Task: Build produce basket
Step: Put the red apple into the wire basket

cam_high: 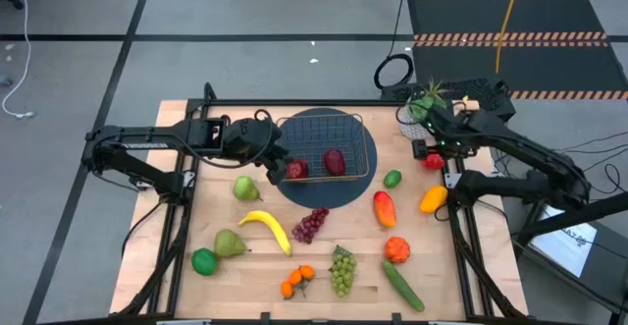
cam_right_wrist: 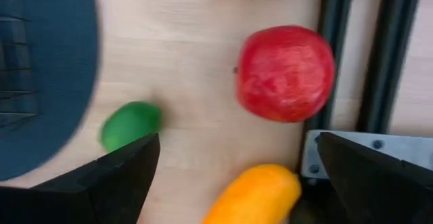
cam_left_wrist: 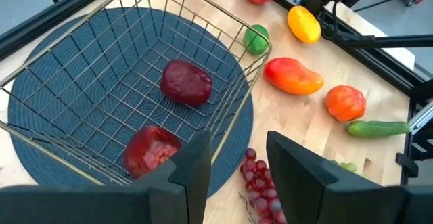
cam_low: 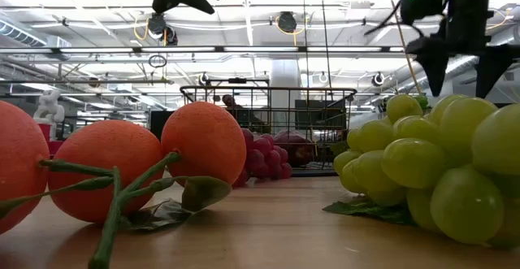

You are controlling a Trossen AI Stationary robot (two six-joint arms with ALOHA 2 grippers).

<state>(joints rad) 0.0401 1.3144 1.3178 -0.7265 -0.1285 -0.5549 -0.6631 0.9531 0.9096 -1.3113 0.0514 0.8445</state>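
Note:
The wire basket (cam_high: 358, 134) stands on a round dark mat (cam_high: 324, 192) at the table's far middle. Two dark red fruits (cam_high: 296, 169) (cam_high: 335, 161) lie on its floor. My left gripper (cam_high: 282, 165) is partly open and empty above the basket's near left corner; in the left wrist view (cam_left_wrist: 237, 176) its fingers stand over the basket's rim (cam_left_wrist: 230, 126). My right gripper (cam_high: 434, 146) is open and empty above a red apple (cam_right_wrist: 285, 73) at the table's far right, with a lime (cam_right_wrist: 130, 124) and a yellow pepper (cam_right_wrist: 254, 193) nearby.
On the table lie a mango (cam_high: 384, 208), red-orange pepper (cam_high: 396, 249), cucumber (cam_high: 402, 286), green grapes (cam_high: 341, 269), purple grapes (cam_high: 311, 224), oranges (cam_high: 297, 282), banana (cam_high: 267, 229), two pears (cam_high: 245, 188) (cam_high: 229, 243) and a lime (cam_high: 203, 261). A potted plant (cam_high: 422, 109) stands far right.

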